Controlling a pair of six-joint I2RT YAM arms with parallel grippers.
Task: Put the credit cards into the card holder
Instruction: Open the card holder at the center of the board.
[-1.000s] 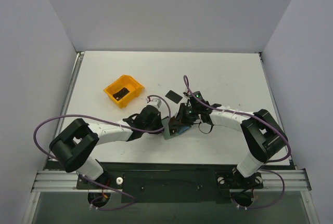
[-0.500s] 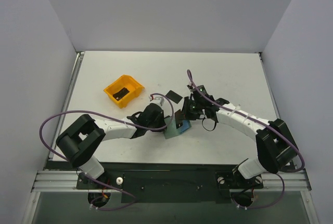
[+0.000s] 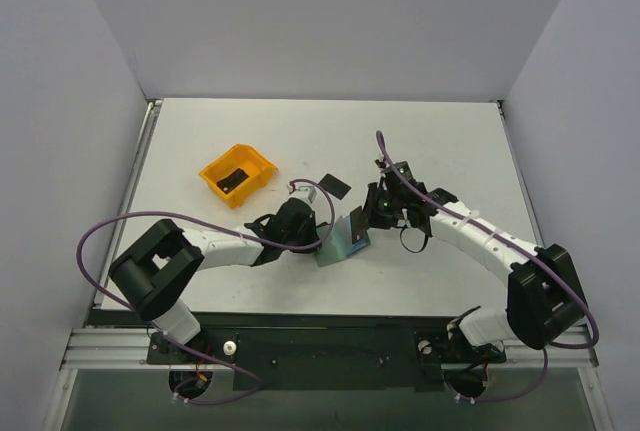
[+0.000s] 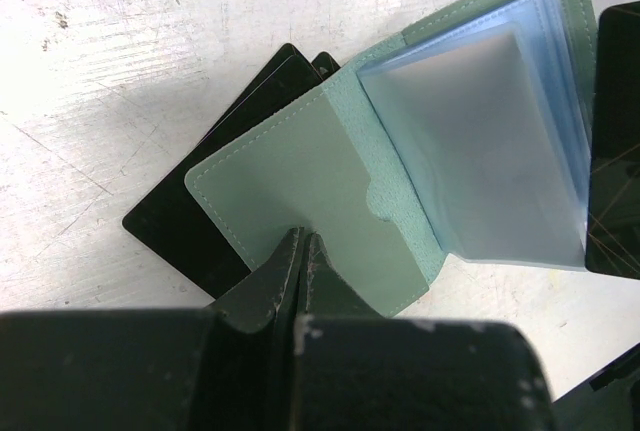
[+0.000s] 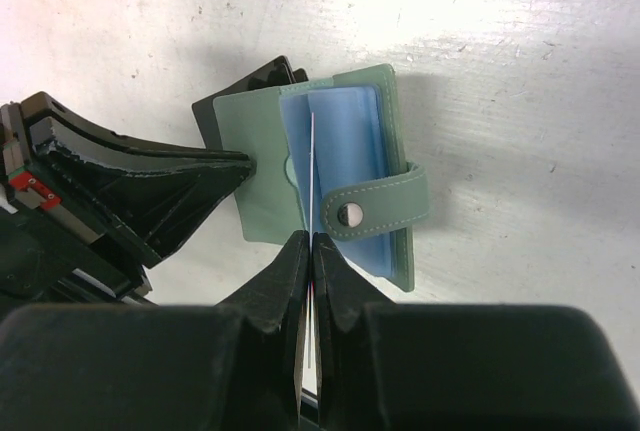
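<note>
While my left gripper [image 4: 300,241] was clamped on the left flap of the wallet [image 4: 290,176], its two fingers were pressed together on the green edge, with no gap showing in the left wrist view. The wallet lay open on the table [image 3: 440,141], near the front edge and between my two arms. Its pale blue sleeves [image 5: 345,141] faced up. Its snap tab [image 5: 375,206] was folded across the right half, with the metal stud visible.

My right gripper [image 5: 308,241] was closed on one thin black card [image 4: 615,141]. From the right wrist the card showed only as a thin line, edge-on, running from between the fingertips to the middle of the sleeves. I could not tell whether its far edge had entered a sleeve or only rested against it.

Two more black cards [image 4: 190,211] lay stacked flat under the left flap, their corners sticking out past it on the far side. Another black card [image 3: 335,186] lay by itself on the table just beyond the wallet. An orange bin [image 3: 215,173] stood well to the left, apart from the wallet, with a dark card [image 3: 234,180] inside it.
</note>
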